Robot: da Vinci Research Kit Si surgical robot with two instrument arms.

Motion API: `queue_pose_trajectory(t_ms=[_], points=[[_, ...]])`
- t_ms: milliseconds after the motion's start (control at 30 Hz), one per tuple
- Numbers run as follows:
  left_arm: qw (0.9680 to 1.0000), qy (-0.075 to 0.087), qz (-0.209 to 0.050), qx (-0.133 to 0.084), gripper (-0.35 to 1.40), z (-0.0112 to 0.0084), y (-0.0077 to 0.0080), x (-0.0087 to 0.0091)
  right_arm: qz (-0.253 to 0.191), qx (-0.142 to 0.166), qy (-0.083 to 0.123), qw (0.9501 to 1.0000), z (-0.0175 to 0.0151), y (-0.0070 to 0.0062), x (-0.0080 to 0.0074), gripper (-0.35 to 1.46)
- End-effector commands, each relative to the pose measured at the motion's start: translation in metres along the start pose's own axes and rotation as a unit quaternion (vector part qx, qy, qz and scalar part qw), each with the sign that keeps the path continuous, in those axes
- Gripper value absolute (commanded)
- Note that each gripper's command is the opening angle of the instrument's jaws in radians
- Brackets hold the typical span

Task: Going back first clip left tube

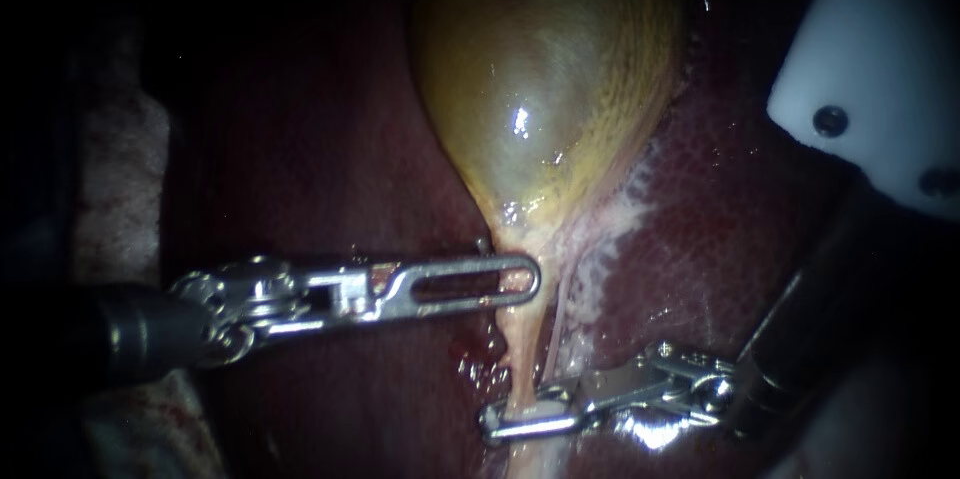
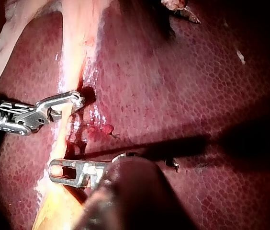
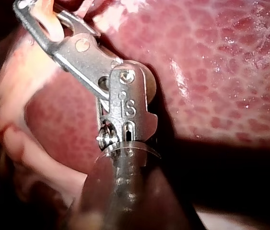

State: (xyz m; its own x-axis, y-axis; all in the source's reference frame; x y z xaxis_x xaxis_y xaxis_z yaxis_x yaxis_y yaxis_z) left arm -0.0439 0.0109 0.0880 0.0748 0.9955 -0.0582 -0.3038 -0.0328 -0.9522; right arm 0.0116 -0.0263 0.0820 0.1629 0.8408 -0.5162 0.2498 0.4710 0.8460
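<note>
The yellow-green gallbladder [image 1: 540, 69] narrows downward into a pale left tube [image 1: 522, 359], with a thinner strand to its right. My left instrument [image 1: 528, 279] comes in level from the left, its slotted jaws shut across the gallbladder's neck. My right instrument [image 1: 497, 426] reaches in from the lower right, its jaws shut on the left tube lower down; pale tissue shows through the jaw's window. In the left wrist view my left instrument [image 2: 57, 171] lies on the yellowish neck, with my right instrument [image 2: 76, 99] ahead on the tube [image 2: 77, 43]. The right wrist view shows my right instrument [image 3: 29, 14] with pale tissue in its slot. I can make out no clip.
Dark red liver [image 1: 740, 239] surrounds the gallbladder, with a whitish frayed strip [image 1: 610, 239] beside the neck. Small blood spots [image 1: 490, 344] lie left of the tube. A white plastic part [image 1: 870, 69] with dark screws fills the upper right. Pale cloth [image 1: 110, 169] lies at far left.
</note>
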Motion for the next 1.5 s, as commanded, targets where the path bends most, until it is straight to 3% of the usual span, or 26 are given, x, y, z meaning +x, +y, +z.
queue_pose_trajectory(t_ms=[33, 533, 867, 1100, 1500], points=[[1.0, 0.0, 0.0, 0.0, -0.35, 0.0, 0.0, 0.0, 0.0, 0.0, 0.0, 1.0, 0.0, 0.0, 0.0, -0.08], [1.0, 0.0, 0.0, 0.0, -0.35, 0.0, 0.0, 0.0, 0.0, 0.0, 0.0, 1.0, 0.0, 0.0, 0.0, -0.05], [1.0, 0.0, 0.0, 0.0, -0.35, 0.0, 0.0, 0.0, 0.0, 0.002, 0.0, 1.0, 0.0, 0.0, 0.0, 0.32], [1.0, 0.0, 0.0, 0.0, -0.35, 0.0, 0.0, 0.0, 0.002, 0.002, 0.002, 1.0, -0.0002, -0.0002, 0.0002, 0.44], [1.0, 0.0, 0.0, 0.0, -0.35, 0.0, 0.0, 0.0, -0.031, -0.001, -0.035, 0.9989, -0.0021, -0.0012, 0.0015, 0.44]])
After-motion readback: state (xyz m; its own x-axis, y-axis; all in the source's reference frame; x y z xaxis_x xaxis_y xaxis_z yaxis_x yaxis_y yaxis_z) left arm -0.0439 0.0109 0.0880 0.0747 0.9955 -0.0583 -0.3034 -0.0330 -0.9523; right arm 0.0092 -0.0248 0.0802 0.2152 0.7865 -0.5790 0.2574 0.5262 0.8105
